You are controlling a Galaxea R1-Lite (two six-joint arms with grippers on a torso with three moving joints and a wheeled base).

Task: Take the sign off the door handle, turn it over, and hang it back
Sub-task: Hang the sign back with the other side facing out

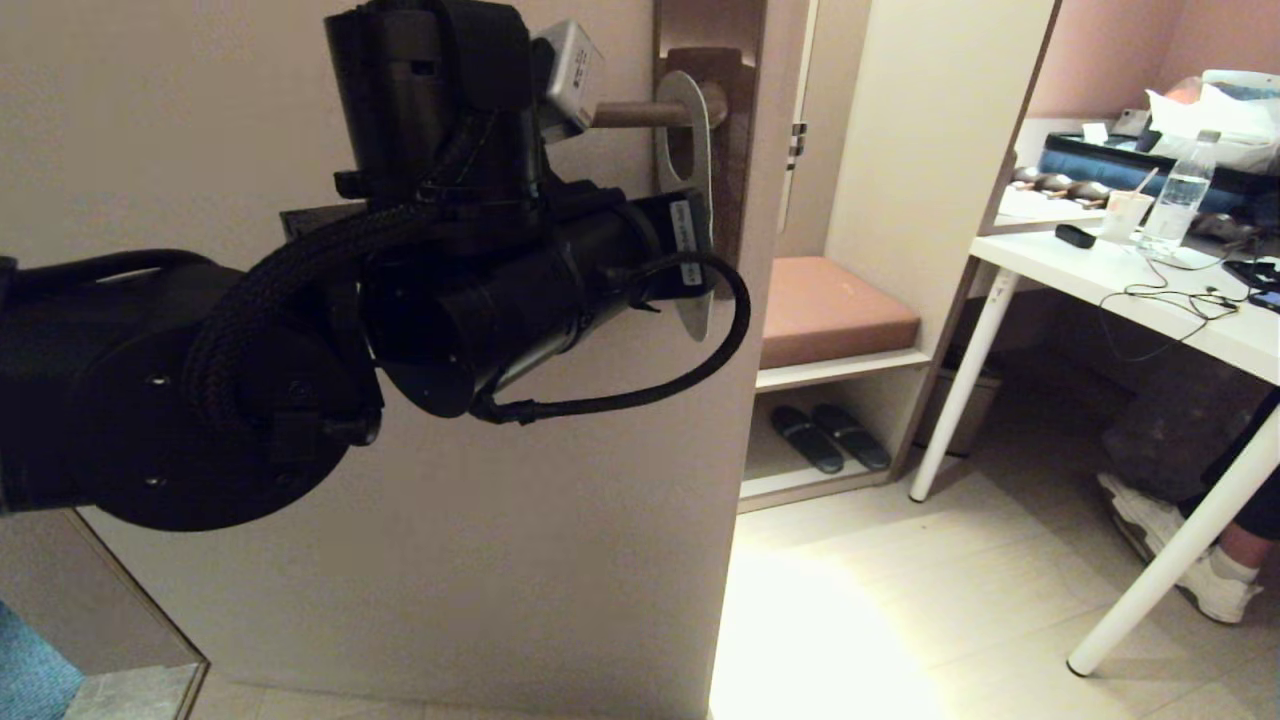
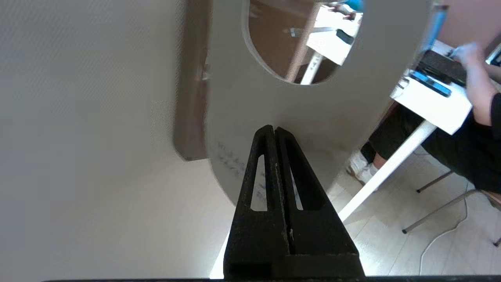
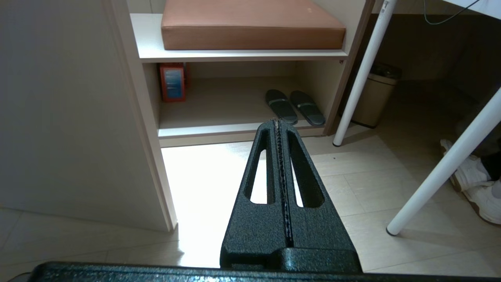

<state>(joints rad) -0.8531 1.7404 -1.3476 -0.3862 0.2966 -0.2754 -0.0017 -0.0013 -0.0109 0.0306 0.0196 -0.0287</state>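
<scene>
The sign (image 1: 690, 150) hangs on the door handle (image 1: 640, 113), seen nearly edge-on in the head view. In the left wrist view its pale face (image 2: 313, 102) fills the middle, with faint text showing through and the oval hole above. The handle's brown backplate (image 2: 190, 98) stands beside it on the door. My left gripper (image 2: 274, 129) is shut and empty, with its tips right at the sign's lower face; I cannot tell if they touch. My left arm (image 1: 450, 260) hides the fingers in the head view. My right gripper (image 3: 278, 122) is shut and empty, low over the floor.
The door's edge (image 1: 745, 300) is just right of the sign. Beyond it are a cushioned bench (image 1: 830, 310) with slippers (image 1: 830, 437) under it, a white table (image 1: 1150, 300) with a bottle and cables, and a seated person (image 2: 477, 98).
</scene>
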